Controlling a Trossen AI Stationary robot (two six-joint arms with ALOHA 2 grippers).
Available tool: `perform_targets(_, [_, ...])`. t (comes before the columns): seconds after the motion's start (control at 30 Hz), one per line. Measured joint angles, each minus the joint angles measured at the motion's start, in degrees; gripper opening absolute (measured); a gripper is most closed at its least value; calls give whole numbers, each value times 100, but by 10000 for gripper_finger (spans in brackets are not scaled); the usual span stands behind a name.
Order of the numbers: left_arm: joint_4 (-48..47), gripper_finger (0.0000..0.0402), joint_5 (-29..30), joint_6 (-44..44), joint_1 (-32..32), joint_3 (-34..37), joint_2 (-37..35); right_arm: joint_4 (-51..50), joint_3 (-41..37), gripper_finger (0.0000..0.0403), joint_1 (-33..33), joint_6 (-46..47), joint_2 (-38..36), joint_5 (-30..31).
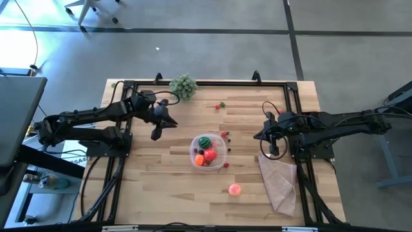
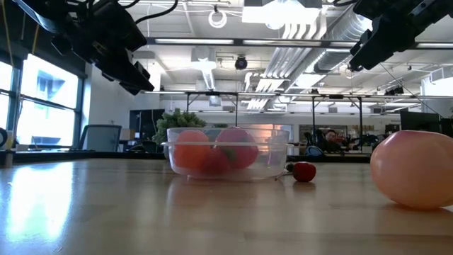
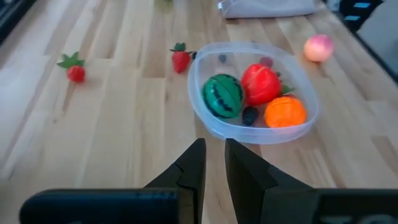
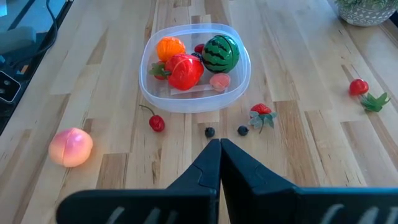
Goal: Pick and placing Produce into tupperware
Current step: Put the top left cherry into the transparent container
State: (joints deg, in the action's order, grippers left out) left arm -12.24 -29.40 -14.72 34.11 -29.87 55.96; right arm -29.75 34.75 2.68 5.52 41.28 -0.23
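Wooden tabletop (image 1: 161, 187) from above: I see the tupperware (image 1: 209, 152) at its centre, holding a green melon, red and orange pieces. The left tool (image 1: 156, 132) hangs beside the tupperware on one side, the right tool (image 1: 273, 149) on the other, above a tan cloth (image 1: 280, 180). A pink peach (image 1: 234, 189) lies near the tupperware.

Low view: a cherry (image 2: 304, 171) sits just beside the tupperware's wall.

Left wrist: my fingers (image 3: 193, 163) are nearly together, holding nothing.

Right wrist: fingers (image 4: 208, 163) pressed shut, empty; a strawberry (image 4: 261, 114) and two dark berries lie just outside the tupperware.
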Motion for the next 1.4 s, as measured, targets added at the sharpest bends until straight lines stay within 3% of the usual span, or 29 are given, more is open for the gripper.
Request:
perform_targets(0.27, [5,51,487,16,2,0,2,-5,0,0,0,0,1,0])
perform_targets(0.57, [5,51,504,11,2,0,2,242,-1,0,0,-307,1,213])
perform_targets(0.73, [6,51,504,2,2,-2,2,652,-1,0,0,462,2,267])
perform_targets(1.03, [7,51,504,4,2,-2,2,1963,-1,0,0,499,0,674])
perform_targets(1.13, [7,51,504,3,2,-2,2,2382,-1,0,-2,464,0,1012])
perform_targets(1.27, [8,51,505,4,1,-2,2,2826,-1,1,-195,455,-3,1946])
perform_targets(1.4, [7,51,506,4,2,-4,2,2904,-1,15,-748,254,48,1986])
